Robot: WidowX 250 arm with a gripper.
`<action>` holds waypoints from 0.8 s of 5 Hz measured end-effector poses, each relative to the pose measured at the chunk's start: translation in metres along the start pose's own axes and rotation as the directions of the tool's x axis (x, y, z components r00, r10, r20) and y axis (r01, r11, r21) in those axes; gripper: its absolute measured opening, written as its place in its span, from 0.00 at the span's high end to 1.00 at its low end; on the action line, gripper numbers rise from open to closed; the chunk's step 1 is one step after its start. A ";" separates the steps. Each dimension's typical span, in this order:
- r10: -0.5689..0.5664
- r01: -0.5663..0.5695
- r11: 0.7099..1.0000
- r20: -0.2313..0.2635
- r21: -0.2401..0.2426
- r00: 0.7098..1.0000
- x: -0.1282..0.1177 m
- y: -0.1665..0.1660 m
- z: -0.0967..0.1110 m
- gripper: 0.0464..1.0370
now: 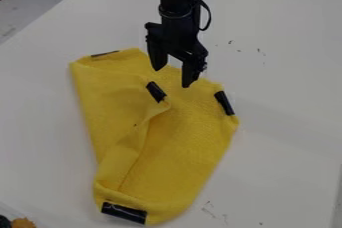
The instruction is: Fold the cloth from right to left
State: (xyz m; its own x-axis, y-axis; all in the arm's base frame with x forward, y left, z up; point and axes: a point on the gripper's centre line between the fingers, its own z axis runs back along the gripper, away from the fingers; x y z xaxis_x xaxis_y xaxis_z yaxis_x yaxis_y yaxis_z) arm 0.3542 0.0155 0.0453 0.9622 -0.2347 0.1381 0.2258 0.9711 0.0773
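My black gripper (172, 76) hangs over the upper part of the yellow cloth (190, 142), its two fingers spread apart with nothing between them. The cloth lies on the white table, partly folded: a flap on its left side lies over the rest, and that flap's corner with a black tape strip (156, 92) rests just below the gripper. Other black strips mark the cloth's top left edge, its right edge and its bottom. Whether the fingertips touch the cloth, I cannot tell.
The white table (287, 72) extends around the cloth, with small dark marks at the upper right and lower right. An orange-brown object (23, 223) and a dark one sit at the bottom left corner. Dark cables hang beside the arm at the top.
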 end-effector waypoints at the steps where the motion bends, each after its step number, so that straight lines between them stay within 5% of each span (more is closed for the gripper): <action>1: 0.006 -0.006 1.000 -0.038 -0.007 0.999 -0.005 -0.002 -0.011 0.04; 4: -0.049 0.050 0.999 -0.040 0.015 0.998 0.033 -0.070 0.001 0.04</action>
State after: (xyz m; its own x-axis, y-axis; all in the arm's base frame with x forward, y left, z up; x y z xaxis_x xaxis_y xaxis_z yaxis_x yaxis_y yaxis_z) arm 0.3704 -0.0602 0.0457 0.9553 -0.2803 0.0943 0.2712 0.9575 0.0987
